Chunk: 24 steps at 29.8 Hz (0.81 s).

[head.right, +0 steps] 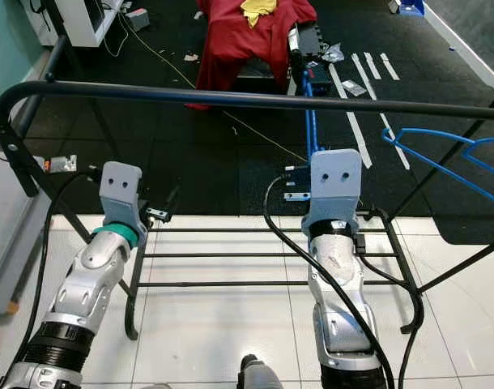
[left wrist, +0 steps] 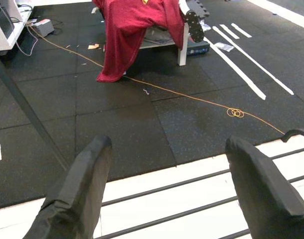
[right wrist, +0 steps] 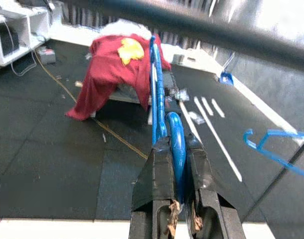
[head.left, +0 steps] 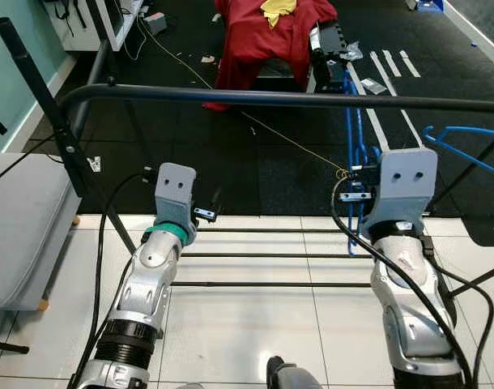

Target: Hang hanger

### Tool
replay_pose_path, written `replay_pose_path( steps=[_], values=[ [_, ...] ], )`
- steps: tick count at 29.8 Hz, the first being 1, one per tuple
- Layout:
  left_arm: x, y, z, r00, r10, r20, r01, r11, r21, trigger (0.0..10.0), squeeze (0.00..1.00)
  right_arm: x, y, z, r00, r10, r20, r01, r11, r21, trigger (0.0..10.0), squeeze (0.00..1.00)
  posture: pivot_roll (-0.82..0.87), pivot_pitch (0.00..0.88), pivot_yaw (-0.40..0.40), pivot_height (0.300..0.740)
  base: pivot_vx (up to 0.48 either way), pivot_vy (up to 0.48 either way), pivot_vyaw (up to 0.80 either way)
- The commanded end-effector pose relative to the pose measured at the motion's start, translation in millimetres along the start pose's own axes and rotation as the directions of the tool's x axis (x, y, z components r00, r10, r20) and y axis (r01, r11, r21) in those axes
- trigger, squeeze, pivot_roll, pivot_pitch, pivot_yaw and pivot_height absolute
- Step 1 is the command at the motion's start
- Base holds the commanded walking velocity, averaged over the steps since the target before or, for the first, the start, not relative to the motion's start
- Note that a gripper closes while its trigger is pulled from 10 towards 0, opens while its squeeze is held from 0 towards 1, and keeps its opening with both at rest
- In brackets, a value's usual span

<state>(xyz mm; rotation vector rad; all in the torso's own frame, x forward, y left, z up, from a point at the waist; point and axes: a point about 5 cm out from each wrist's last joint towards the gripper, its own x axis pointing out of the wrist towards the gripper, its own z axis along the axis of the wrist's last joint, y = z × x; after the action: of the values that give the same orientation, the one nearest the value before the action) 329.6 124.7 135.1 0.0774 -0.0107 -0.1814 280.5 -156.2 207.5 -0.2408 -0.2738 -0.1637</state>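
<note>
**Blue hanger in right gripper, below the rack rail**

Landmark: black top rail [head.left: 271,99] of the clothes rack, running across in front of the robot.

- Right gripper [right wrist: 178,164] clenched on a blue hanger [right wrist: 157,84]; the hanger's curved end sits pinched between the fingers, its body edge-on, reaching away under the rail. Its far end is hard to make out.
- Left gripper [left wrist: 167,191] released, fingers [left wrist: 82,189] spread wide, nothing between them; held below the rail, above the rack's lower bars [head.left: 271,255].
- Second blue hanger [head.right: 441,158] on the rail's right end, cut off at the picture edge.
- Beyond the rail: red cloth [head.left: 263,36] draped over a bench, bench mostly hidden.
- Grey seat [head.left: 24,227] left of rail, partly cropped.
</note>
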Motion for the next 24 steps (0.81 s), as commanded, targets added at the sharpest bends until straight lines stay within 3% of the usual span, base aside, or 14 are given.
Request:
replay_pose_path(
  steps=[1,9,14,20,22,24],
  values=[
    [-3.4,-1.0,-5,1.0,-0.005,-0.011,0.005,1.0,0.001,10.0,0.0,-1.3,-0.4,12,0.997,-0.004,0.08,0.005,1.0,-0.017,10.0,0.0,-0.11,0.096,0.045,0.74,0.0,0.0,0.0],
    [-5.1,-1.1,-6,1.0,0.0,-0.006,0.0,1.0,-0.01,10.0,0.0,-5.3,1.0,27,0.976,-0.001,0.218,0.008,0.999,-0.032,10.0,0.0,-0.11,0.093,0.046,0.74,0.0,0.0,0.0],
    [-4.8,-0.7,-6,1.0,0.001,-0.004,-0.002,1.0,-0.011,10.0,0.0,-4.1,0.4,29,0.974,-0.005,0.226,0.013,0.999,-0.033,10.0,0.0,-0.11,0.091,0.048,0.74,0.0,0.0,0.0],
    [-3.1,0.6,-4,1.0,-0.004,0.006,0.004,1.0,-0.011,10.0,0.0,20.2,-3.4,27,0.981,-0.011,0.195,0.009,1.0,0.012,10.0,0.0,-0.11,0.085,0.049,0.74,0.0,0.0,0.0],
    [-3.1,0.6,-4,1.0,-0.004,0.006,0.004,1.0,-0.011,10.0,0.0,20.2,-3.4,27,0.981,-0.011,0.195,0.009,1.0,0.012,10.0,0.0,-0.11,0.085,0.049,0.74,0.0,0.0,0.0],
    [-3.7,0.8,-3,1.0,-0.004,0.015,0.004,1.0,-0.008,10.0,0.0,32.9,-8.3,27,0.98,-0.014,0.2,0.012,1.0,0.01,10.0,0.0,-0.11,0.082,0.042,0.74,0.0,0.0,0.0]
  ],
)
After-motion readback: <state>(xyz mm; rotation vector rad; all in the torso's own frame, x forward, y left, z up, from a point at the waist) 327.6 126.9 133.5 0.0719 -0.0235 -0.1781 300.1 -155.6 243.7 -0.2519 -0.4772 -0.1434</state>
